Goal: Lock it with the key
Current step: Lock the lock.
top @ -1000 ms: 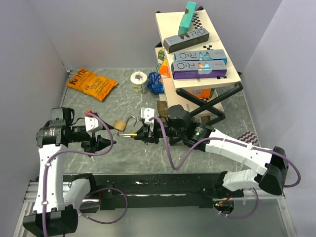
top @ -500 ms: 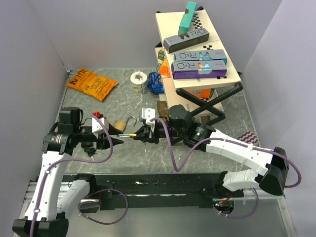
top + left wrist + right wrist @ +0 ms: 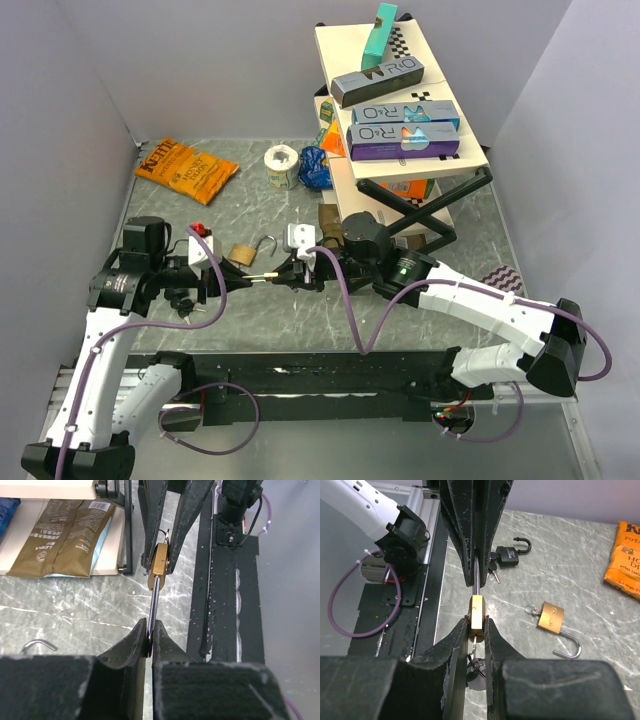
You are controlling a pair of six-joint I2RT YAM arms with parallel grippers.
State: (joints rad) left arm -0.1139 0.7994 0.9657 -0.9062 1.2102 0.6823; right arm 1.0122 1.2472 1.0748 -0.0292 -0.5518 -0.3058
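L end effector (image 3: 150, 634) is shut tight on the shackle (image 3: 154, 596). R end effector (image 3: 476, 623) is clamped on the small brass padlock (image 3: 476, 611), gripping the body by its flat sides. The lock hangs in the air btwn the two, above the surface (image 3: 600, 645), w/ the shackle running straight out from the R fingers into the L ones.

Step in hand looks like seating the shackle. Best approach, I'd say: keep both wrists on one axis and push along the rod only, no twist, or the body will pivot in the R grip. Go slow, since the L hold on a thin round rod is prob slippery.

Hard to read:
- Key isn't clearly visible. A wire loop (image 3: 474, 645) dangles below the body inside the R fingers; can't tell if a key is in the cylinder.
- Can't tell whether the shackle's short leg is lined up w/ its hole.
- Second brass padlock (image 3: 550, 617) and black padlock (image 3: 509, 555) lie on the surface beyond the R end effector, both open.
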